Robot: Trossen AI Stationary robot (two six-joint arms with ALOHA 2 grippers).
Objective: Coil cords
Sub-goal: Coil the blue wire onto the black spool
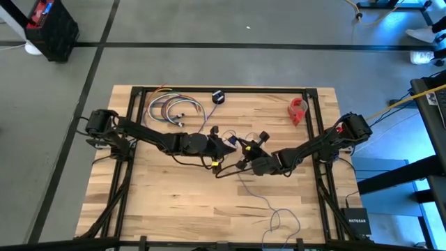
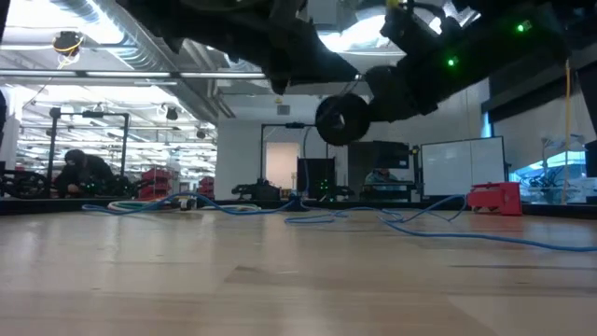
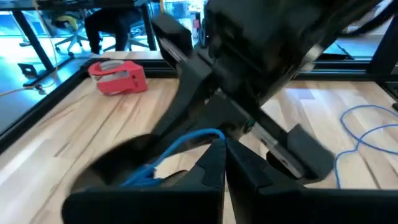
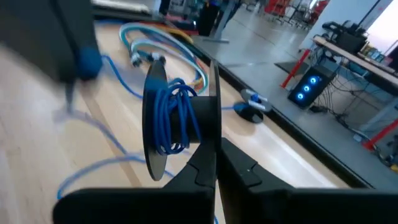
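1. Over the middle of the table, I have the spool [image 4: 180,124] raised off the wood, clamped at its rim between the closed fingers of the right gripper [image 4: 214,152], with several turns of cord [image 4: 174,121] already wound on its core
2. Facing it, the left gripper [image 3: 225,155] is pinched closed on the cord a little way along, the two grippers almost touching
3. From there the loose cord trails toward the near edge of the table [image 1: 174,202], where it lies in slack loops
4. I judge the winding to be under way, with much cord still to take up
5. Next I would carry the left gripper's length around the core for another turn, keeping light tension so the wound loops don't slip off
6. Toward the far edge lie the cable bundle [image 1: 171,109] and the red object [image 1: 298,110], both well apart
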